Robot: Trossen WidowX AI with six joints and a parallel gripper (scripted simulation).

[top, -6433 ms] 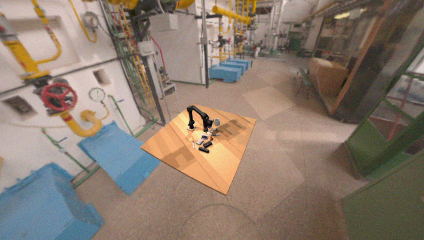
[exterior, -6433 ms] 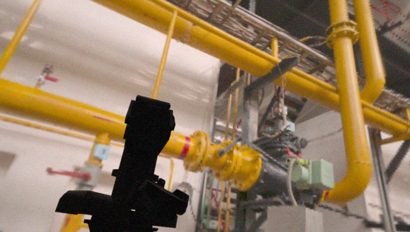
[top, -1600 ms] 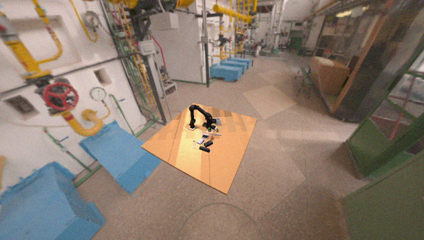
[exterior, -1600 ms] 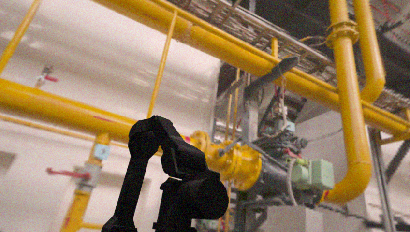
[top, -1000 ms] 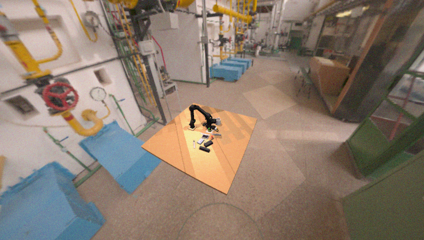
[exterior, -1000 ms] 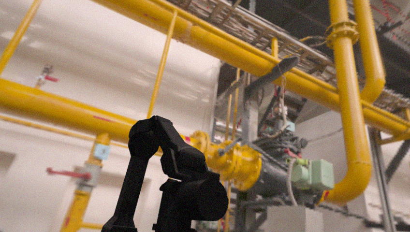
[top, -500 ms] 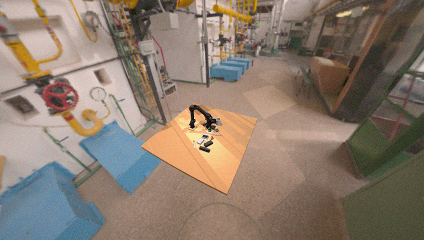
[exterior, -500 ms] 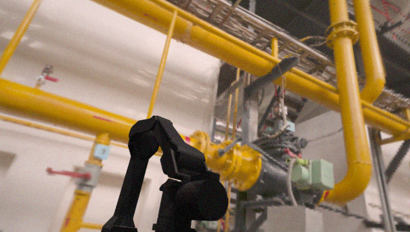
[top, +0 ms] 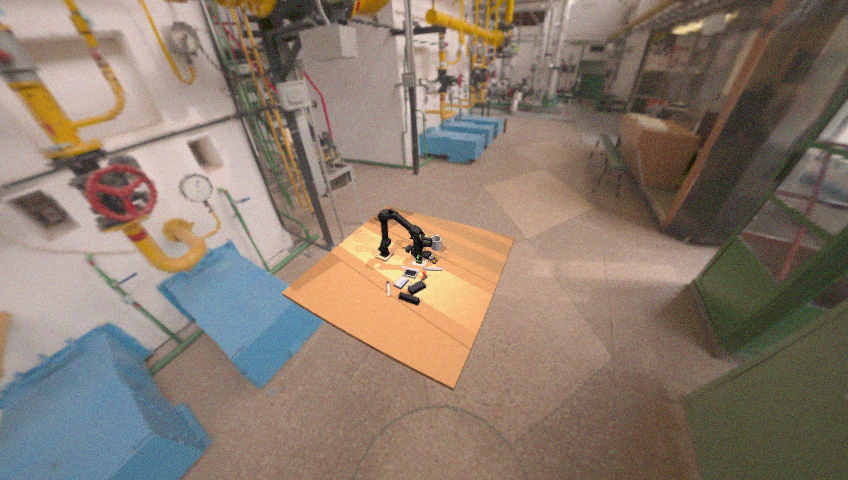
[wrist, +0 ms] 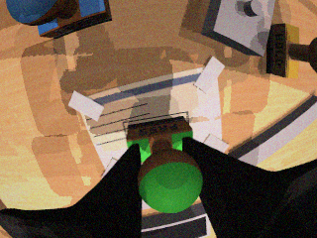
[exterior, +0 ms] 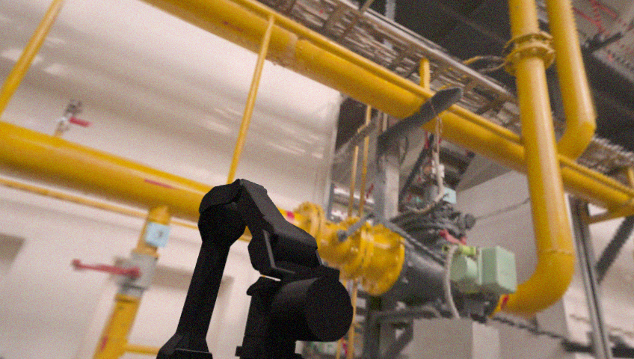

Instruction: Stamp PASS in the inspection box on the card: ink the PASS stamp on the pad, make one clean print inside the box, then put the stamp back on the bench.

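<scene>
My gripper (wrist: 160, 147) is shut on the green-knobbed PASS stamp (wrist: 170, 185) (top: 418, 259), holding it upright. The lettered side of its brown block faces the top of the wrist view. The block is over the inspection box on the white card (wrist: 210, 106). The box's thin outline (wrist: 187, 115) shows just behind and beside the block. Whether the stamp touches the card is not clear. The block hides most of the box, so no print can be seen. A black pad (top: 410, 273), apparently the ink pad, lies in front of the card. The exterior view shows only the arm.
A blue-knobbed stamp (wrist: 74, 17), a grey block (wrist: 240, 25) with a dark knob and the yellow HOLD stamp (wrist: 284, 51) stand beyond the card. A long strip (wrist: 277, 134) lies right. A grey mug (top: 436, 242) and two black objects (top: 417, 287) (top: 408, 297) are on the bench.
</scene>
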